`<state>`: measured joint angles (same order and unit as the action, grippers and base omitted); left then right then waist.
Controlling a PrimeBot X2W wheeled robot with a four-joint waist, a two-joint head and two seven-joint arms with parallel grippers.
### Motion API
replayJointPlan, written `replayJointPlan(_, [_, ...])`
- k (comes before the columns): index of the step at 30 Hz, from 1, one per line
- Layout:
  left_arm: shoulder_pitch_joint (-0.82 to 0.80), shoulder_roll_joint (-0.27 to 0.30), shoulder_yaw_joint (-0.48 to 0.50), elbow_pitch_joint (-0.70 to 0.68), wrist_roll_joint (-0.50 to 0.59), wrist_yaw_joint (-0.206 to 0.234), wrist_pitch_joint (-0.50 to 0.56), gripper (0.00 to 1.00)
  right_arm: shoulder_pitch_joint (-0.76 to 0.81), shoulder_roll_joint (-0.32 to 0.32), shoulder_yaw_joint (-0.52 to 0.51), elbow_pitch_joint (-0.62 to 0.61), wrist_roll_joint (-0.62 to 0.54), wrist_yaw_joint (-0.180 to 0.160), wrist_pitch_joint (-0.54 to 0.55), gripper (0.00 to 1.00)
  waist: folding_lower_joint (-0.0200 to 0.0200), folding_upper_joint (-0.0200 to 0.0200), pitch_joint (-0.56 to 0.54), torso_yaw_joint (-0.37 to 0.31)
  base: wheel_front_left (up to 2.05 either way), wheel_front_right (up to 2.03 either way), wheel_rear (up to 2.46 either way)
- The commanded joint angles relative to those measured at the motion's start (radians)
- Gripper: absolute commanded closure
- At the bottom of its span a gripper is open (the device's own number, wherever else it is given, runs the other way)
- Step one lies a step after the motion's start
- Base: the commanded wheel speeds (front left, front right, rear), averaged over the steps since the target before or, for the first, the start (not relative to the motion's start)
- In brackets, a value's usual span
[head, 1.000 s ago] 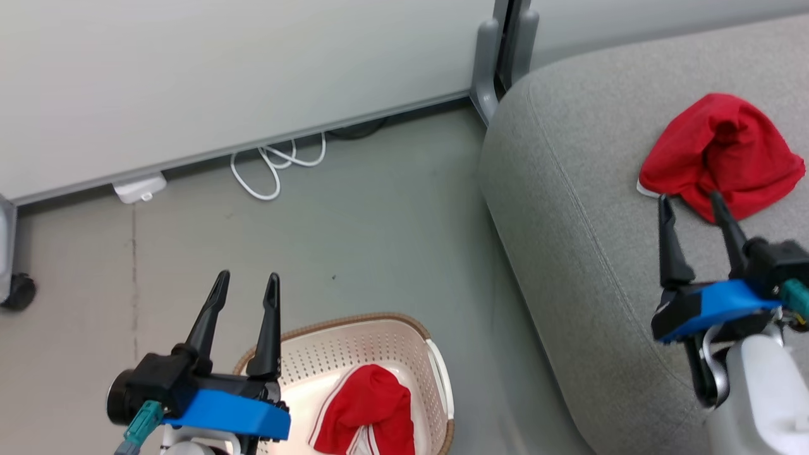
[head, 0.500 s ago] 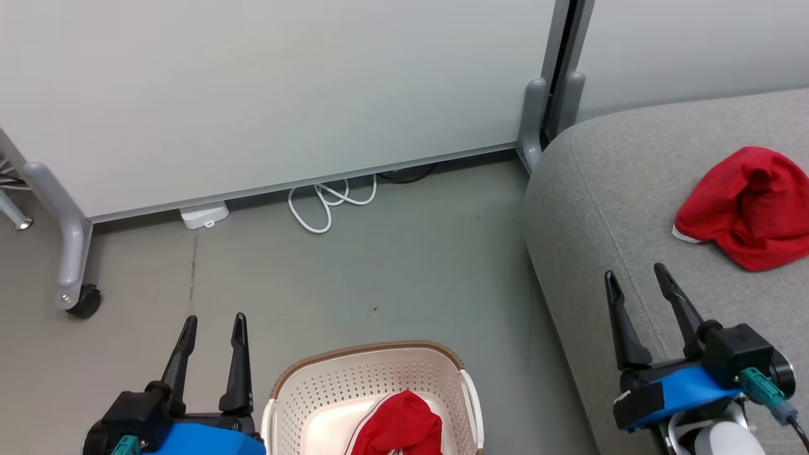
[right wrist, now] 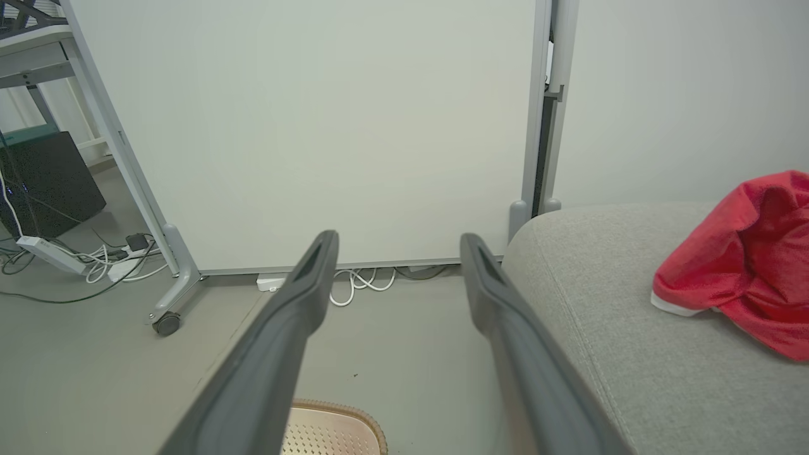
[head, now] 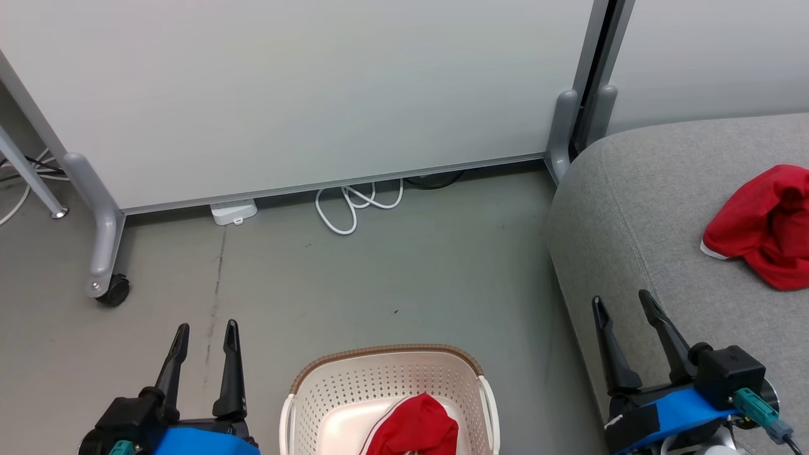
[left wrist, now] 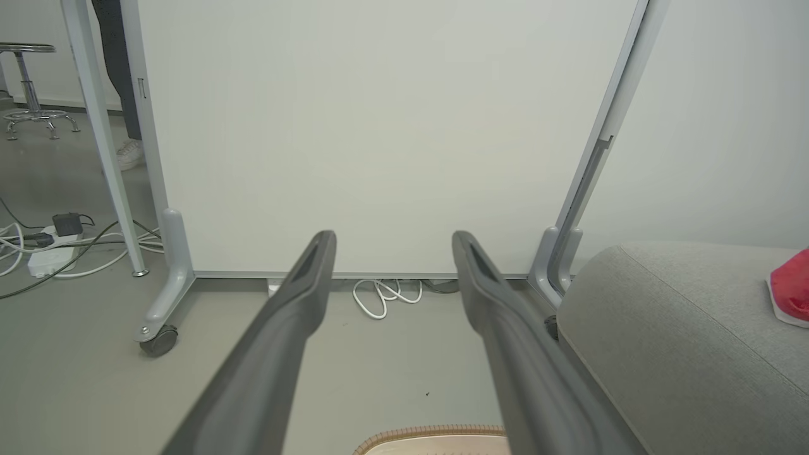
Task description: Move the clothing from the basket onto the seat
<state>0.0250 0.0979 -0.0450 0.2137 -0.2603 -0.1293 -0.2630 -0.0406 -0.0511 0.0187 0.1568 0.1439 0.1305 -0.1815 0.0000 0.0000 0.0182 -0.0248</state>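
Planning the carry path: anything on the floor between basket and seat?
Nothing: bare grey floor between basket and seat, seen in the head view.

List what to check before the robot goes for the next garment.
1. Left gripper open and empty: ok.
2. Right gripper open and empty: ok.
3. First garment lying on seat: ok.
4. Basket emptied: not ok; second garment lies inside.
5. Second garment fully in view: not ok; the head view's bottom edge cuts off its lower part.
6. Bare seat beside first garment for the next drop: ok.
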Motion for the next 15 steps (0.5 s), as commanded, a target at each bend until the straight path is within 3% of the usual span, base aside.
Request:
replayJointPlan(1, [0.010, 0.000, 0.007, 0.001, 0.007, -0.001, -0.003, 0.00, 0.012, 0.001, 0.003, -0.003, 0.000, 0.000, 0.001, 0.00, 0.0000, 0.0000, 0.000, 0.002, 0.00, 0.00, 0.00])
replayJointPlan(15, [0.000, -0.001, 0.025, 0.001, 0.007, -0.001, -0.003, 0.00, 0.012, 0.001, -0.010, -0.018, -0.004, 0.000, 0.005, 0.00, 0.0000, 0.0000, 0.015, -0.006, 0.00, 0.00, 0.00])
